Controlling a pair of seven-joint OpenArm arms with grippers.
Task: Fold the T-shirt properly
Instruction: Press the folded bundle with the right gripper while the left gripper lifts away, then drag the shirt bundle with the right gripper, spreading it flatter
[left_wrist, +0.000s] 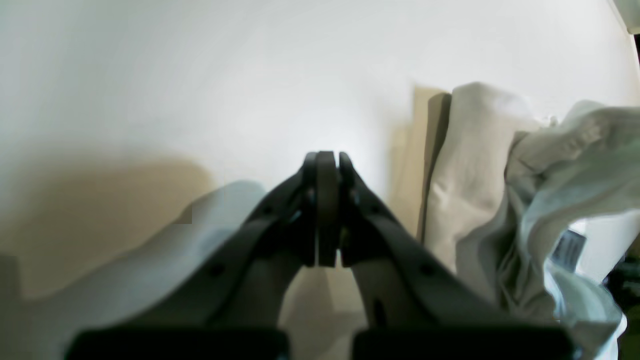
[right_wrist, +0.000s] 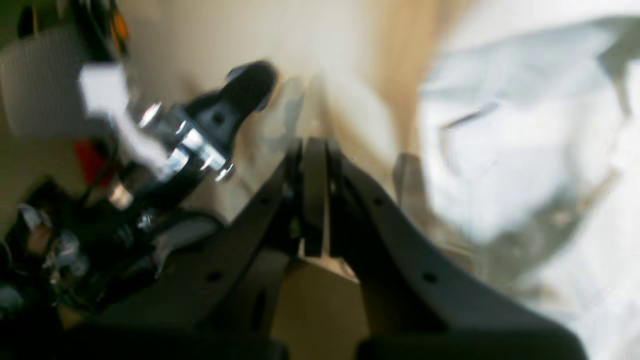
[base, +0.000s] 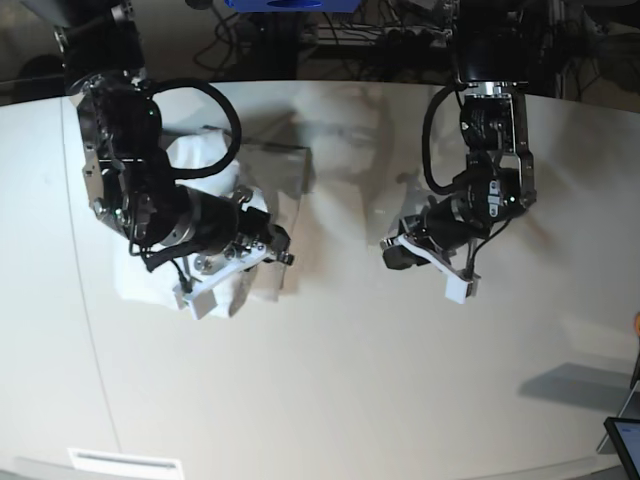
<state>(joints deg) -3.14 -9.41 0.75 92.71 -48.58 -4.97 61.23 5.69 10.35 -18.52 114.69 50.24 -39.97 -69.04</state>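
Observation:
The white T-shirt (base: 280, 165) lies bunched and wrinkled on the left part of the tabletop, partly hidden under my right arm. My right gripper (base: 283, 242) is at the shirt's right edge, high above the cloth. In the blurred right wrist view it (right_wrist: 314, 146) is shut with nothing between the jaws, and the shirt (right_wrist: 505, 165) fills the right side. My left gripper (base: 390, 256) hovers over bare table to the right of the shirt. In the left wrist view it (left_wrist: 327, 157) is shut and empty, with the crumpled shirt (left_wrist: 475, 180) to its right.
The off-white tabletop (base: 350, 380) stretches to the front and right. Cables and dark equipment (base: 340, 30) stand beyond the far edge. A dark screen corner (base: 625, 440) shows at the bottom right. The left arm's finger (right_wrist: 245, 90) shows in the right wrist view.

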